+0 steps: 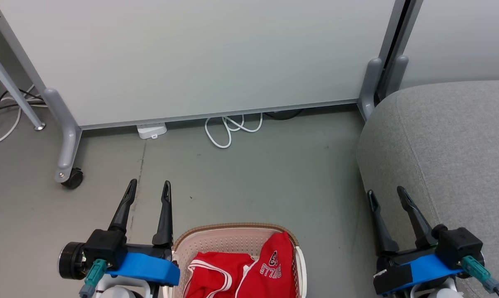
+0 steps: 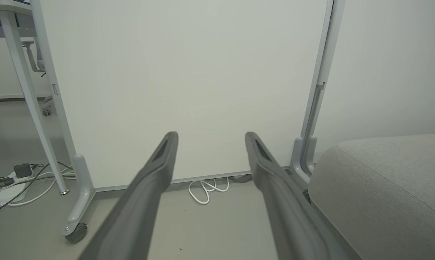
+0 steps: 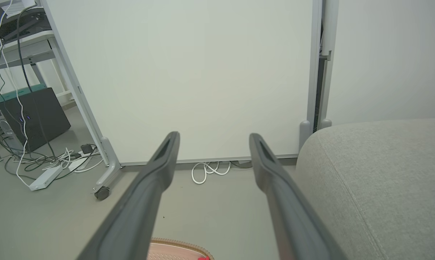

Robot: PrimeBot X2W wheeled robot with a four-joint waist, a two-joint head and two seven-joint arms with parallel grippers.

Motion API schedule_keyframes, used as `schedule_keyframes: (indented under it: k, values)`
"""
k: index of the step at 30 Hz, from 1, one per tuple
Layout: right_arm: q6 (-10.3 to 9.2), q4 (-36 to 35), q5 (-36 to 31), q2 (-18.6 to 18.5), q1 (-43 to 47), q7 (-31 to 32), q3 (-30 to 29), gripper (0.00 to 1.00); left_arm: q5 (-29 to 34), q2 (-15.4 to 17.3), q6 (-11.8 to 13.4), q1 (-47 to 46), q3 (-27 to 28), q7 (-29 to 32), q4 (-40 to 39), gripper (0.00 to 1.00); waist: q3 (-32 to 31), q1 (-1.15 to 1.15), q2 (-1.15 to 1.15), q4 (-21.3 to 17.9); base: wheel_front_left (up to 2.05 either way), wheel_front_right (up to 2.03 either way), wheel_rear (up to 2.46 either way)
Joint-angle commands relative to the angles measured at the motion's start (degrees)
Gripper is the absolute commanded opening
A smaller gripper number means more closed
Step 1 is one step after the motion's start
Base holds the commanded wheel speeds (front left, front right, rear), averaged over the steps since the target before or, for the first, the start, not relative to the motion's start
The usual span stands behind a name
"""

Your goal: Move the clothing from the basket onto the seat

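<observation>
The red clothing (image 1: 241,271) with white trim and lettering lies bunched inside the cream basket (image 1: 232,232), which sits on the floor at the bottom centre of the head view; its brown rim (image 3: 181,247) peeks into the right wrist view. The grey sofa seat (image 1: 452,140) fills the right side, also seen as the seat (image 2: 383,187) and the seat (image 3: 379,177). My left gripper (image 1: 148,187) hovers open just left of the basket. My right gripper (image 1: 386,193) stands open at the sofa's front edge. Both hold nothing, as the left gripper (image 2: 210,139) and right gripper (image 3: 213,139) show.
A white partition panel (image 1: 191,58) on castor feet (image 1: 72,178) stands ahead. A coiled white cable (image 1: 232,128) and a power adapter (image 1: 152,130) lie at its base. More cables and a desk leg (image 1: 13,89) are at far left. Bare grey floor (image 1: 266,178) lies between basket and panel.
</observation>
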Motion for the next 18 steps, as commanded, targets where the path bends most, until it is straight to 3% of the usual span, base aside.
schedule_keyframes:
  k: [1,11,18]
  values:
    - [0.13,0.1,0.2,-0.3,-0.6,-0.2,-0.1,1.00,-0.1,-0.1,-0.2,-0.7,0.0,-0.2,0.1,1.00,0.0,0.00,0.00,0.0,0.00,0.00,0.00]
    - [0.13,-0.2,0.2,-0.3,-1.1,-0.2,0.1,1.00,0.8,-0.1,-0.5,-2.3,-1.4,-0.2,1.6,1.00,1.1,0.00,0.00,-0.5,0.00,0.00,0.00]
    - [0.13,-1.2,-0.2,-0.3,-3.1,-0.2,0.2,1.00,2.0,1.1,-1.0,-7.0,-5.6,-0.2,4.5,1.00,4.7,0.00,0.00,-1.4,0.00,0.00,0.00]
